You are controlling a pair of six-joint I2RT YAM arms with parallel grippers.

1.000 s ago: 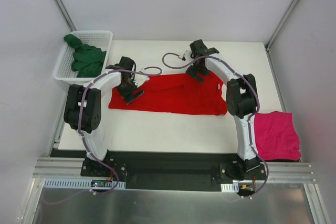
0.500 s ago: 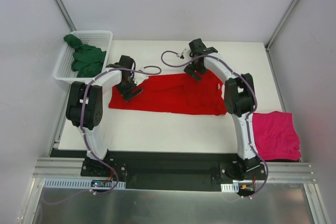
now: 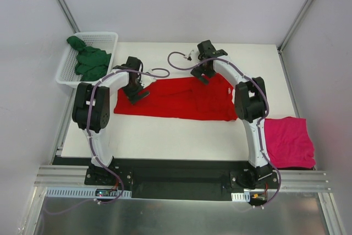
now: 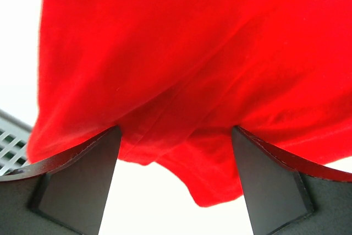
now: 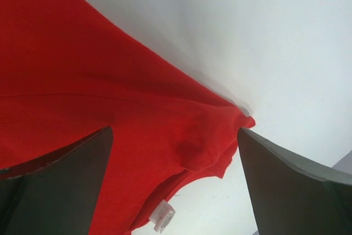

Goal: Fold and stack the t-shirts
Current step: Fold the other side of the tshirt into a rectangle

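Note:
The bright red t-shirt [image 3: 181, 100] lies spread flat across the middle of the table. My left gripper [image 3: 137, 94] is open over the shirt's far left edge. In the left wrist view the red cloth [image 4: 181, 53] lies between the wide-apart fingers [image 4: 82, 174], with my left gripper [image 4: 176, 191] at the hem. My right gripper [image 3: 202, 75] is open over the shirt's far edge. In the right wrist view a red corner [image 5: 209, 136] and a white label [image 5: 163, 218] lie between the jaws of my right gripper [image 5: 176, 185]. The magenta-pink t-shirt [image 3: 289, 141] lies folded at the front right. The dark green t-shirt [image 3: 91, 61] is bunched in the basket.
The white mesh basket [image 3: 65, 74] stands off the table's far left corner. Loose cables [image 3: 159, 73] hang over the table's far side between the two arms. The table [image 3: 165, 136] shows white in front of the red shirt.
The left gripper has shifted slightly toward the far edge of the red shirt, and the right gripper slightly to the left. The left arm's elbow has swung a little to the right. The shirts have not moved.

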